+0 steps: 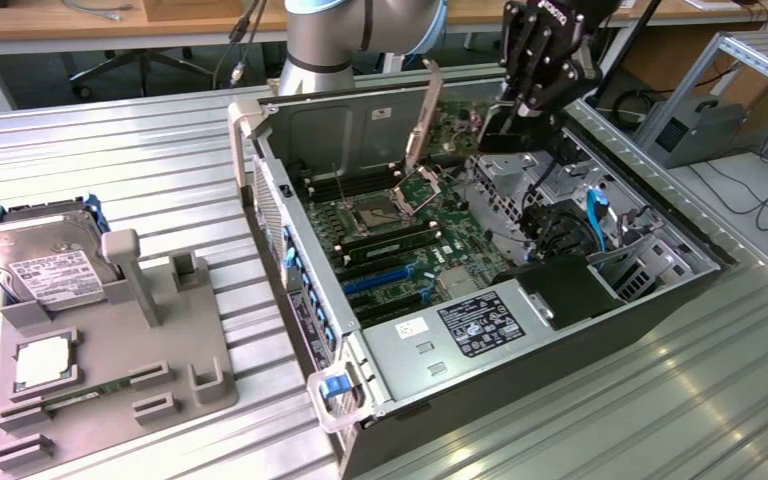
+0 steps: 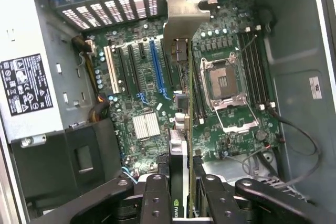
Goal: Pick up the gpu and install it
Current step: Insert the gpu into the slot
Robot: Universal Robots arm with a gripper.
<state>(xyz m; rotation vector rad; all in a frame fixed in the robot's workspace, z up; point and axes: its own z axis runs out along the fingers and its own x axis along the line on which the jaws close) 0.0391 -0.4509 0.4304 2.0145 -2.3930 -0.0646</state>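
The gpu (image 2: pixel 179 145), a thin dark card seen edge-on with a silver end bracket (image 2: pixel 188 9), hangs over the open computer case (image 1: pixel 307 300). My gripper (image 2: pixel 181 200) is shut on it, one black finger (image 2: pixel 156 195) on each side of the card's near end. In the exterior view the gripper (image 1: pixel 507 122) hovers above the far side of the case, and the gpu's bracket (image 1: pixel 426 112) slants down towards the motherboard (image 1: pixel 411 235). The card floats above the board, roughly in line with the expansion slots (image 2: pixel 156 66) and apart from them.
Inside the case are the open CPU socket (image 2: pixel 223 85), the power supply (image 2: pixel 31 82) and loose cables (image 1: pixel 598 225). On the exterior view's left, a grey holder (image 1: pixel 111 360) carries a hard drive (image 1: pixel 37 265) and a memory stick (image 1: pixel 80 395). The table is ribbed metal.
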